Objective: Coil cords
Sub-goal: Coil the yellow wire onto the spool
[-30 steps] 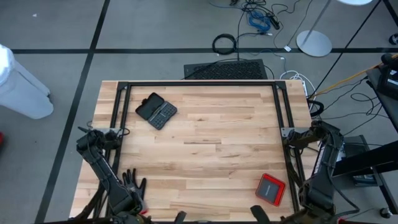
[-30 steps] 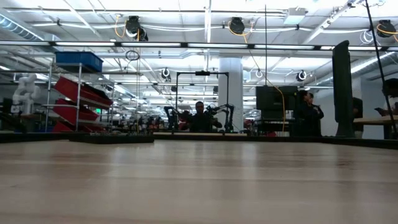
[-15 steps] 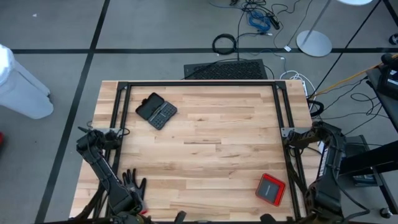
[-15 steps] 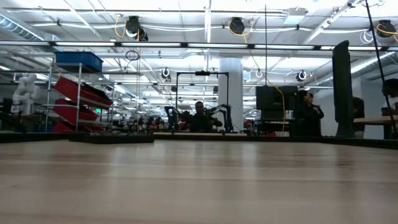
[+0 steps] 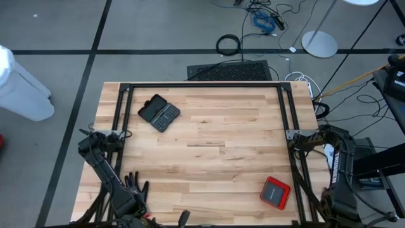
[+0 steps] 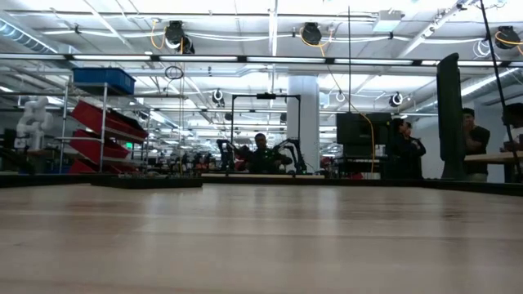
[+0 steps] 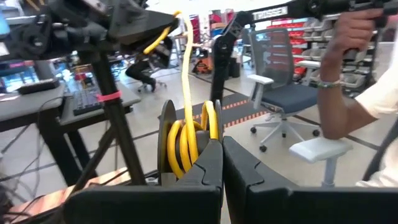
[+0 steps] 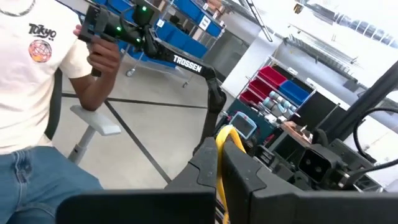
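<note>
The yellow cord shows only in the wrist views, beyond the table's near edge. In the left wrist view several of its loops [image 7: 189, 140] stand bunched right at the tips of my shut left gripper [image 7: 222, 146], and one strand [image 7: 185, 56] climbs from them. In the right wrist view a short yellow length [image 8: 221, 155] runs between the fingers of my shut right gripper [image 8: 219, 158]. In the high view my left gripper [image 5: 183, 218] just shows at the near edge. The right arm [image 5: 335, 196] stands at the near right corner, its gripper out of that view. My left gripper is shut on the bunch of yellow loops at its lower part [image 7: 198, 163], at the finger ends; the left finger [image 7: 155, 186] hides the exact spot. The fingers point level. The loops stand upright, clear of the table. My right gripper pinches a single yellow strand [image 8: 219, 180] between its two fingers, which point level. The strand runs up out of the gap and bends over just past the tips [image 8: 227, 133].
On the wooden table [image 5: 215, 152] lie a black hinged case [image 5: 159, 113], a red flat box [image 5: 275, 192] and a dark glove [image 5: 134, 188]; a black frame [image 5: 202, 85] rims it. A person's arm [image 7: 348, 74] and torso [image 8: 31, 81] are close beyond the near edge.
My right arm has swung toward the table's right edge, and its gripper has left the high view at the near edge. The left arm has kept still.
</note>
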`<state>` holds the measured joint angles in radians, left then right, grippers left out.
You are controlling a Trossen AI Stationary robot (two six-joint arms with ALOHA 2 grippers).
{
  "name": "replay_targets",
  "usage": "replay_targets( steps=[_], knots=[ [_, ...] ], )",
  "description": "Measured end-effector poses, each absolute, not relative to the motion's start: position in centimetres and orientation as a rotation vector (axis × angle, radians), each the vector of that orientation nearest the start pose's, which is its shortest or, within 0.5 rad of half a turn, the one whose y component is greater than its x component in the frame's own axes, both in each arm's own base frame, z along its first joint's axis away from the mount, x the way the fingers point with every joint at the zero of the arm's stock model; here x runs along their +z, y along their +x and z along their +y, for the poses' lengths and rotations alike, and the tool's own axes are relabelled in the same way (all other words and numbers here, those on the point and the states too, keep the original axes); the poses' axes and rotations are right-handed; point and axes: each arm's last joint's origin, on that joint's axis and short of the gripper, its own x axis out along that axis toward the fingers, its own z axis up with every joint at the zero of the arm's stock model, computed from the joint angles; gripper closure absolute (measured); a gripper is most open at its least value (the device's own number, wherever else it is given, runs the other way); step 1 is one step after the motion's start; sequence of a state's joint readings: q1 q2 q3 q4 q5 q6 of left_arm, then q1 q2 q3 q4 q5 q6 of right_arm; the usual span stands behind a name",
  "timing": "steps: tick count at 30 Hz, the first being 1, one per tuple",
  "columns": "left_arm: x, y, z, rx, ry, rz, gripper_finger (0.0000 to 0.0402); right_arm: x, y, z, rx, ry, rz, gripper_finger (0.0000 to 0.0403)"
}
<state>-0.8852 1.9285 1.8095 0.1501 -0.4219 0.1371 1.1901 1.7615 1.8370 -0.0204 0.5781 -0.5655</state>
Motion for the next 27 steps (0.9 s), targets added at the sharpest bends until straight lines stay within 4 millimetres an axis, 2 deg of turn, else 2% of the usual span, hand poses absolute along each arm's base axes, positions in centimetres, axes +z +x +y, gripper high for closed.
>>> replay_targets(
  steps=[10,17,27],
  knots=[
    [38.4,29.8,-34.5,-0.353,0.178,-0.055,0.0402,44.6,15.1,37.2,0.571,-0.481,-0.196,0.0403],
    [38.9,29.4,-34.4,-0.35,0.168,-0.067,0.0402,44.5,14.7,37.3,0.586,-0.45,-0.175,0.0403],
    [39.3,28.5,-35.0,-0.353,0.248,-0.108,0.0402,42.7,17.4,36.1,0.594,-0.373,0.028,0.0403]
  ],
)
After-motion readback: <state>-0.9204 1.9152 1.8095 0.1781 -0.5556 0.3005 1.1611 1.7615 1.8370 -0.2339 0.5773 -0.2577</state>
